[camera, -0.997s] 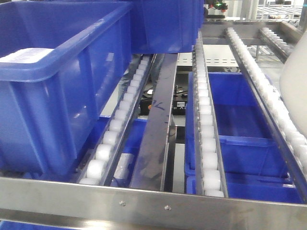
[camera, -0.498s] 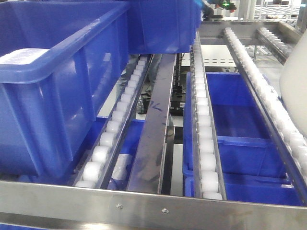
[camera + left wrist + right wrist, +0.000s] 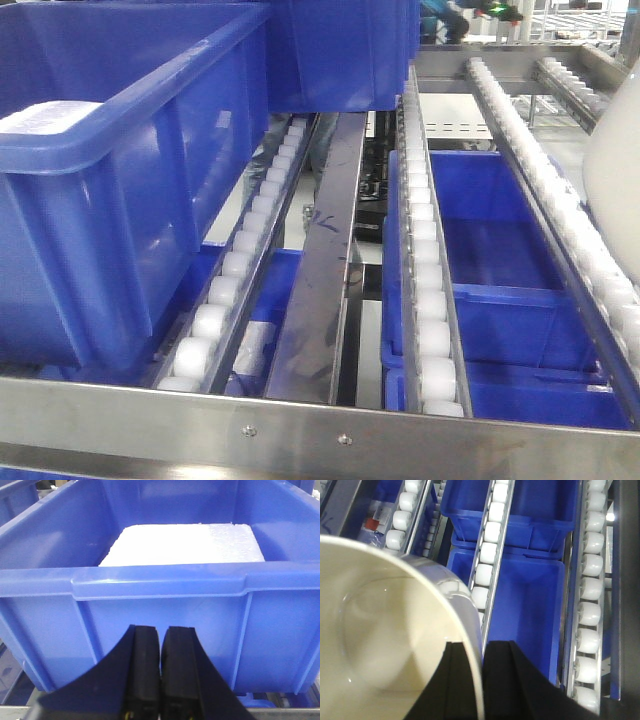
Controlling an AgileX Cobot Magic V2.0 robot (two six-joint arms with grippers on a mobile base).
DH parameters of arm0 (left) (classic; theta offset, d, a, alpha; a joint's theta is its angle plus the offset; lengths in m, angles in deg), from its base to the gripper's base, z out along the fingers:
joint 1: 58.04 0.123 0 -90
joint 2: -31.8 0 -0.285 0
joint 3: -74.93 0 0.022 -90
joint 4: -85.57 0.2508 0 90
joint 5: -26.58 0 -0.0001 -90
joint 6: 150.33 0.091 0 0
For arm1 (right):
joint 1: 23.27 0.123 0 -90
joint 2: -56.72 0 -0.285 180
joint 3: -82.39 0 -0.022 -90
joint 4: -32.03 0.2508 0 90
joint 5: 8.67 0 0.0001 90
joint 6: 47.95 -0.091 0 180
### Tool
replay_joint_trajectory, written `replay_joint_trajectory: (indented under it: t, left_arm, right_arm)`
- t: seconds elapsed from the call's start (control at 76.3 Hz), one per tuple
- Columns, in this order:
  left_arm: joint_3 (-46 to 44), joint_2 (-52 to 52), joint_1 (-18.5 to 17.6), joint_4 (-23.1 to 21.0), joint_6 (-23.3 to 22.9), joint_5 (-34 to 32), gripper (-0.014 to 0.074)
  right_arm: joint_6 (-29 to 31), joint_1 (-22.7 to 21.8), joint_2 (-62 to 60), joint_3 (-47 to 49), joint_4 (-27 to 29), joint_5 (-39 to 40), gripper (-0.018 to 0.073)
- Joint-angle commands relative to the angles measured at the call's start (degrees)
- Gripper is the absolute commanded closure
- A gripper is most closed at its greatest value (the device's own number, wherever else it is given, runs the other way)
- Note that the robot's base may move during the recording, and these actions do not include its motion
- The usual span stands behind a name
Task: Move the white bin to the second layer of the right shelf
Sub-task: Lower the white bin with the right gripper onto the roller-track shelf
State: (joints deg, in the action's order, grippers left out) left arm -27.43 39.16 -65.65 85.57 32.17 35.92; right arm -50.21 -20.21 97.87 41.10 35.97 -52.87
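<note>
Right wrist-mounted view shows the right gripper (image 3: 481, 680) pinching the rim of the white bin (image 3: 385, 645), one black finger inside the wall and one outside. The bin sits above the roller rails (image 3: 490, 545) of the right shelf second layer (image 3: 430, 300), with lower blue crates (image 3: 530, 600) visible through the gaps between the rails. From the front camera only a pale curved slice of the bin (image 3: 612, 190) shows at the right edge of the rack, over its outermost rail; I cannot tell whether its base touches the rollers.

Compared with a second ago, the whole rack sits in the same place in the front view, and the bin's slice has barely moved. That suggests the grasp is set, with the lift yet to come.

The left gripper (image 3: 161, 680) has its jaws pressed together, empty, just in front of the blue crate (image 3: 160, 585) holding a white foam block (image 3: 185, 542).
</note>
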Motion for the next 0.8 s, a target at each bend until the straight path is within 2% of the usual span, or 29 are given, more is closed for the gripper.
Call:
replay_joint_trajectory:
  t: [0.0,0.184,0.354,0.446,0.787]
  left_arm:
    - [2.1,-0.8,-0.2,0.0,-0.3,-4.9,0.0512]
    - [2.1,-0.8,-0.2,0.0,-0.3,-4.9,0.0512]
    - [2.1,-0.8,-0.2,0.0,-0.3,-4.9,0.0512]
    - [2.1,-0.8,-0.2,0.0,-0.3,-4.9,0.0512]
    - [2.1,-0.8,-0.2,0.0,-0.3,-4.9,0.0512]
  right_arm:
    - [0.2,-0.4,0.6,1.6,0.3,5.8,0.045]
    - [0.2,-0.4,6.8,1.8,1.1,10.8,0.045]
    - [-1.2,-0.4,16.7,1.8,6.1,19.0,0.045]
    - [-1.8,-0.4,21.4,2.6,6.7,22.8,0.045]
    - [-1.9,2.5,34.2,5.5,6.8,26.9,0.0447]
